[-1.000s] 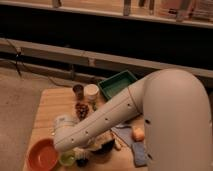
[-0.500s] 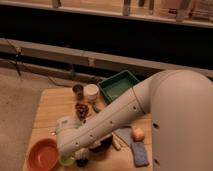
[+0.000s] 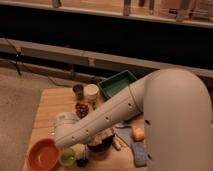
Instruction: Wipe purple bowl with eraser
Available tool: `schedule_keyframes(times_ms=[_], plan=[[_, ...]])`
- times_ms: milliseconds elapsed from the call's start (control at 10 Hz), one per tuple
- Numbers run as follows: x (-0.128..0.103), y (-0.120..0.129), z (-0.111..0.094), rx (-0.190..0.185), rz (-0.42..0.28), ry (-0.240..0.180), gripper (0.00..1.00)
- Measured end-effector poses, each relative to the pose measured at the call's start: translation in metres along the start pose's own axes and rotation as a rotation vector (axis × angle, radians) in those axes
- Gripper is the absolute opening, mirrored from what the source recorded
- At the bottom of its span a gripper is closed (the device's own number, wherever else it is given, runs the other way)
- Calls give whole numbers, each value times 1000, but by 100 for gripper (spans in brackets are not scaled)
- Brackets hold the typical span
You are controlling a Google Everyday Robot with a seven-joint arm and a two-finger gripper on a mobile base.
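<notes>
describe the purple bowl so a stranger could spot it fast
On the wooden table, look along the near edge beneath the white arm. Three bowls sit there: orange bowl, lime-green bowl, then the purple bowl, just right of the gripper. It alone is glossy and almost black.

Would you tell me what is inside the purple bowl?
The arm covers most of the purple bowl, so its inside is hidden; only a dark edge shows. The tool sits by it.
</notes>
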Motion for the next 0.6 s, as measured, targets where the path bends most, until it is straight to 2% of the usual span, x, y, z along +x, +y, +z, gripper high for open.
schedule_keyframes(times_ms=[100,600], plan=[[3,3,2,-51,21,15,0],[11,27,-1,-94,45,40,0]])
